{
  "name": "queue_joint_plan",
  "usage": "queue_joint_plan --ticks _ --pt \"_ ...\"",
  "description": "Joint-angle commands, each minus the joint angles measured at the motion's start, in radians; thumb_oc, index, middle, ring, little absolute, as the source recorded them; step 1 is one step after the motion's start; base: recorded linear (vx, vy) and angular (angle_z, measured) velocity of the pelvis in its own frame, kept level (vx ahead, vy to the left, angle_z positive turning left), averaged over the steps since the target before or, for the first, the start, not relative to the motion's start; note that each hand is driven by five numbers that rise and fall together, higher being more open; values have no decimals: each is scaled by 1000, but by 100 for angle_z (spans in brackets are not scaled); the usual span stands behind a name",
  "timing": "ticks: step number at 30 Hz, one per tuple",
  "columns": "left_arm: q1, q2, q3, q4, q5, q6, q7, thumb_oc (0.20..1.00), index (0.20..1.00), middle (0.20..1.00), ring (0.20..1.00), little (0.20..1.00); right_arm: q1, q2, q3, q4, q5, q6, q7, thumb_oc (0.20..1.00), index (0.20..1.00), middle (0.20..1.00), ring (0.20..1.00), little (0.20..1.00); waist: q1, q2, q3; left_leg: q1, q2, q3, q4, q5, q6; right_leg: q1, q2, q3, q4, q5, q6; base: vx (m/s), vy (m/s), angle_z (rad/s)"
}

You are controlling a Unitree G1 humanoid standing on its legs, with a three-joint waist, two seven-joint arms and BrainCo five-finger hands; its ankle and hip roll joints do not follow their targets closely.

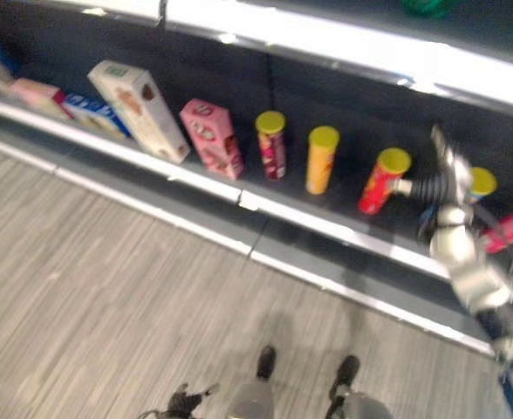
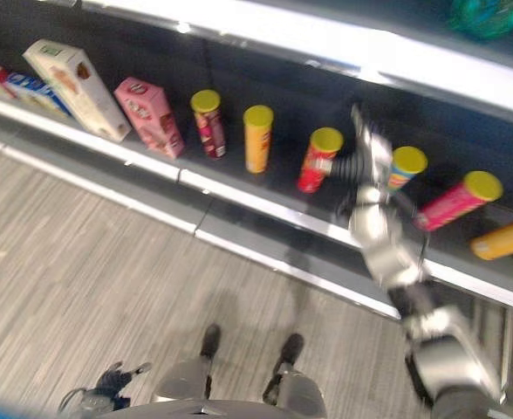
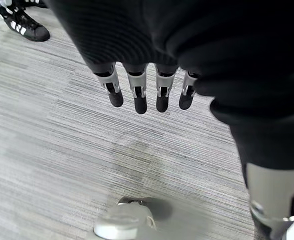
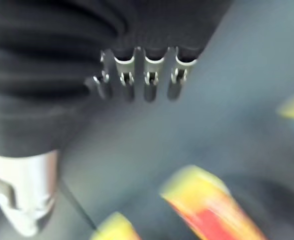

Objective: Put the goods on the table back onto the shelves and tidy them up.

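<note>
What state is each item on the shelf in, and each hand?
White box: leaning on the shelf.
Pink box: upright, tilted.
Dark red can: upright.
Orange can: upright.
Red can: standing, tilted, beside the right hand.
Pink can: upright.
Right hand: open, raised at the shelf.
Left hand: open, fingers straight, hanging over the floor.

matt grey ribbed carpet floor [image 1: 108, 288]; dark matt shelf [image 1: 344, 188] with a glossy pale edge; glossy cardboard boxes [image 1: 139, 109]; smooth yellow-lidded cans [image 1: 321, 159].
</note>
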Motion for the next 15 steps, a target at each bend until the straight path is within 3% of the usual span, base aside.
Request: queue_joint_plan --ticks 1,3,8,9,10,11,12,13,15 --pt "6 32 -21 74 79 13 -45 1000 1000 1000 1000 1000 64 -38 7 -10 219 -83 214 1000 1000 1000 1000 1000 0 18 -52 13 38 124 4 -38 -15 9 -24 106 51 -110 85 11 163 -62" --pt "10 32 -9 72 88 4 -64 1000 1000 1000 1000 1000 158 -19 -5 -2 283 -85 289 1000 1000 1000 1000 1000 -19 8 -52 28 22 126 4 -49 -3 -2 -26 142 57 -101 93 4 159 -63" --pt "2 32 -22 38 76 -13 -77 1000 1000 1000 1000 1000 244 21 -55 37 344 -71 332 1000 1000 1000 1000 1000 -76 1 -41 41 -11 150 4 -64 33 -71 -37 221 114 -61 120 -64 178 -68" --pt "-4 42 -28 23 67 -21 -78 1000 1000 1000 1000 1000 230 37 -62 60 357 -70 328 1000 1000 1000 1000 1000 -85 1 -11 53 2 210 4 -63 45 -125 -51 205 197 -44 139 -200 146 -116" --pt "-9 47 -35 13 66 -20 -80 1000 1000 1000 1000 1000 227 39 -70 67 354 -65 318 1000 1000 1000 1000 1000 -83 5 -6 56 14 239 4 -59 45 -123 -69 151 216 -58 134 -167 92 -166" --pt "-10 47 -35 13 66 -20 -80 1000 1000 1000 1000 1000 227 39 -71 67 354 -65 318 1000 1000 1000 1000 1000 -83 4 -7 54 13 240 4 -57 45 -125 -70 152 215 -56 134 -71 17 -182" --pt "-9 50 -38 5 64 -19 -80 1000 1000 1000 1000 1000 237 39 -85 68 358 -62 318 1000 1000 1000 1000 1000 -82 8 -6 59 22 260 8 -57 47 -116 -90 105 239 -72 121 15 -7 -152" --pt "-9 54 -41 1 66 -18 -83 1000 1000 1000 1000 1000 255 33 -112 64 355 -62 311 1000 1000 1000 1000 1000 -80 14 -12 73 39 279 11 -74 43 -92 -115 60 266 -108 117 -23 -79 -93" --pt "-9 64 -25 -13 65 -16 -80 1000 1000 1000 1000 1000 280 6 -178 40 334 -61 293 1000 1000 1000 1000 1000 -83 10 -39 65 73 351 28 -70 32 -40 -211 6 282 -80 117 -49 -146 -67"
